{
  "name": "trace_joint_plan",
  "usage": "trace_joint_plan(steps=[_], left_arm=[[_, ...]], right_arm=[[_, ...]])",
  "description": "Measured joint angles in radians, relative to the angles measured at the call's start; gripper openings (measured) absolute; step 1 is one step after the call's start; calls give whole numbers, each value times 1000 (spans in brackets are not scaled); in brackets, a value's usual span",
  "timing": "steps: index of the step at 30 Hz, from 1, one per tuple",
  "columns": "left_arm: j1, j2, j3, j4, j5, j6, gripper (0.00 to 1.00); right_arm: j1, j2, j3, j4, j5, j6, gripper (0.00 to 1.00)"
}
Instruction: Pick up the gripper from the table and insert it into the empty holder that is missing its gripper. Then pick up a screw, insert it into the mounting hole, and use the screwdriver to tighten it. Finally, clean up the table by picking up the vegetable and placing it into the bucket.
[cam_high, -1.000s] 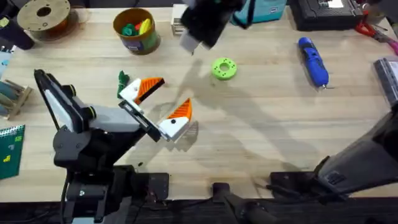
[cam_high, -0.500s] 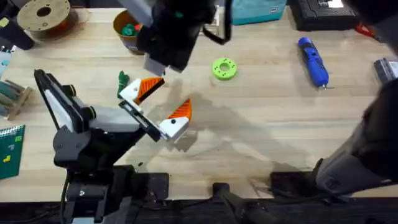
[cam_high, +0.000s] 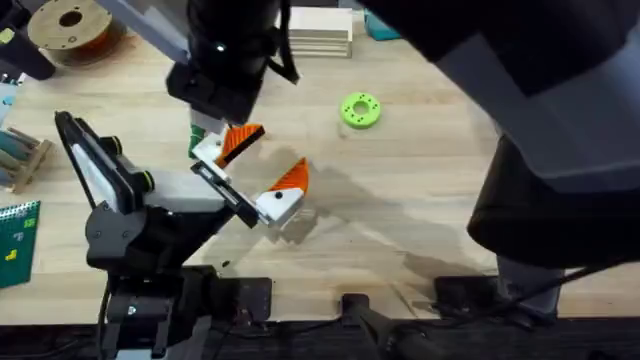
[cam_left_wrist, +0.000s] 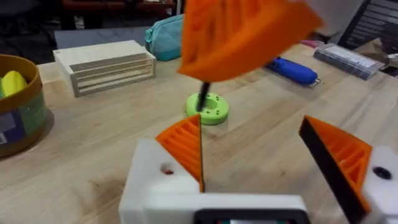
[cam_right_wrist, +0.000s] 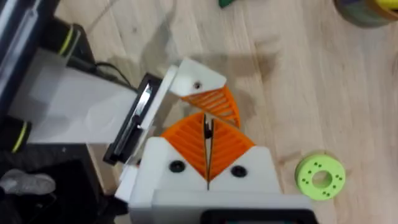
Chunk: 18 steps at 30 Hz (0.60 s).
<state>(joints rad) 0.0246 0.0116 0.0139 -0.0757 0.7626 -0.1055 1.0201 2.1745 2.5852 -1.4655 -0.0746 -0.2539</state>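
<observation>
My left gripper (cam_high: 262, 165) stands open on the table (cam_high: 420, 200), each white holder block carrying an orange ribbed wedge (cam_high: 240, 140). My right arm (cam_high: 230, 60) reaches across above the far block. The right gripper (cam_right_wrist: 207, 124) is shut on a small dark screw (cam_left_wrist: 203, 99), its tip pointing down well above and still to the side of the block's mounting hole (cam_right_wrist: 197, 85). The green vegetable (cam_high: 203, 135) peeks out beside that block. In the left wrist view the bucket (cam_left_wrist: 18, 118) stands off to one side and the blue screwdriver (cam_left_wrist: 292, 68) lies farther back.
A lime-green disc (cam_high: 360, 110) lies behind the left gripper. A slatted wooden box (cam_high: 320, 30) and a teal pouch (cam_left_wrist: 165, 34) stand at the back, with a brown spool (cam_high: 70, 25) at the back left. The right arm's bulk fills the right side.
The right arm has swept left from the back middle to above the left gripper's far finger, now covering the bucket and screwdriver from overhead. The left arm has not moved.
</observation>
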Motion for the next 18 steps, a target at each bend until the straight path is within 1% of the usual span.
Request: trace_joint_plan(steps=[4, 11, 18], left_arm=[[0, 0, 0, 0, 0, 0, 972], [0, 0, 0, 0, 0, 0, 972], [0, 0, 0, 0, 0, 0, 972]], right_arm=[[8, 4, 6, 49, 0, 0, 6], [33, 12, 12, 73, 0, 0, 6], [52, 54, 14, 71, 0, 0, 6]])
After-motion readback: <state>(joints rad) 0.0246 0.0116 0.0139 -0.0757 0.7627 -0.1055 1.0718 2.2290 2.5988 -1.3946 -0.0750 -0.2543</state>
